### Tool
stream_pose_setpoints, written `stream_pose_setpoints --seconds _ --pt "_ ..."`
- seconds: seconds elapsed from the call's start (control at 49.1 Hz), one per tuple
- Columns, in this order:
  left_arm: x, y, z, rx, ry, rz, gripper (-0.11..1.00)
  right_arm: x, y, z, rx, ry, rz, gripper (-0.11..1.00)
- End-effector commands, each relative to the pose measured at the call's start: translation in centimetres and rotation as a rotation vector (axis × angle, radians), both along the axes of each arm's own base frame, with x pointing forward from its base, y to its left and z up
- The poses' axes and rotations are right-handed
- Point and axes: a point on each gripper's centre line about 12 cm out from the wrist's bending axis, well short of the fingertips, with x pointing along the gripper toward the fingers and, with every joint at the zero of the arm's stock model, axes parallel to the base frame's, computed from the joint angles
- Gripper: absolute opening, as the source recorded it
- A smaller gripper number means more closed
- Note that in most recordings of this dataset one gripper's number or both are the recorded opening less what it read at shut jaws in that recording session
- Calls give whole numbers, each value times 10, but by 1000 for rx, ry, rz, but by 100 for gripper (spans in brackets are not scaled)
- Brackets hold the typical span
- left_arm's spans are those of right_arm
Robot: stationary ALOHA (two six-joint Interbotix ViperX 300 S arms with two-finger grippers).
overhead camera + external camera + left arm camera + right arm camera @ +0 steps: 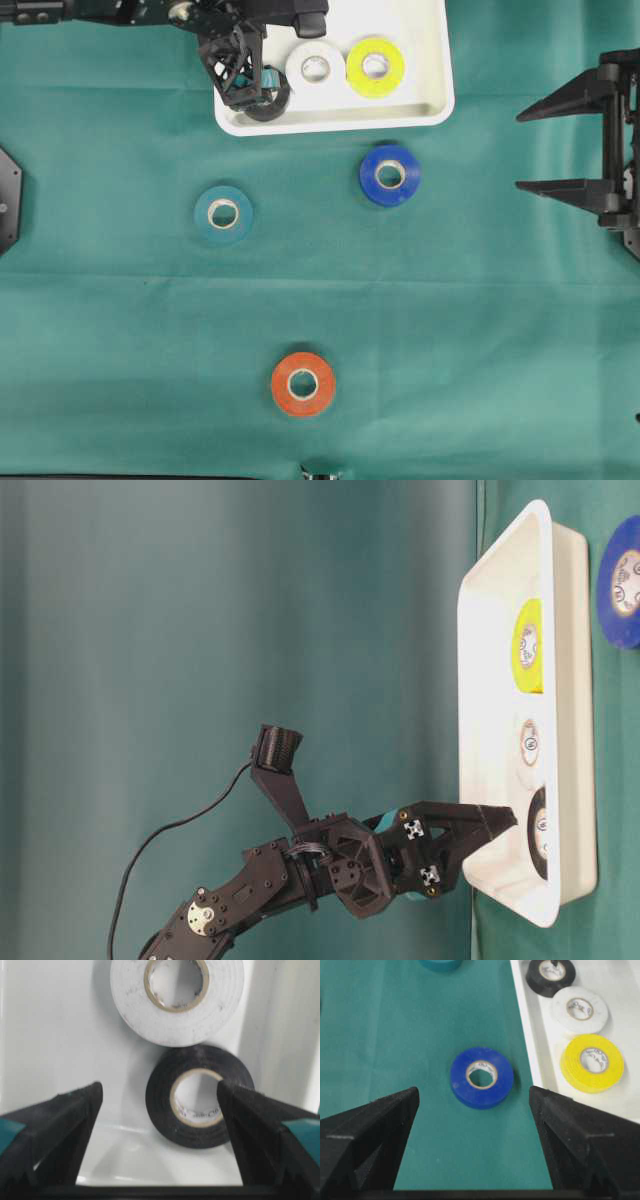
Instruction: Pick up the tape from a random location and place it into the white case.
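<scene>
— What does the white case point(432, 70) look like?
— A shallow, smooth plastic tray with rounded corners and a raised rim, on a tabletop point(120, 330) covered in green cloth. Three flat rings lie inside: black tape point(199, 1096) nearest the corner, white tape point(315, 67) touching it, yellow tape point(375, 66) beside that.

— And the hands?
— The left hand point(160, 1125) hangs over the black roll, fingers spread wide, gripping nothing. The right hand point(475, 1145) is also wide, empty, facing a blue tape point(482, 1077) on the cloth.
</scene>
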Motion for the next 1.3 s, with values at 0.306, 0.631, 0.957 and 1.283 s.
stream_pose_setpoints --seconds 0.306,0.631,0.957,1.283 --pt "8 -17 68 24 -62 -43 100 2 0 7 -2 -24 0 86" --pt "8 -27 131 41 -93 -69 100 2 0 8 -2 -28 -1 86" --pt "-3 -34 163 55 -130 -74 100 2 0 8 -2 -29 -1 86" --pt "-3 -55 163 49 -134 -119 100 3 0 10 -2 -32 -1 86"
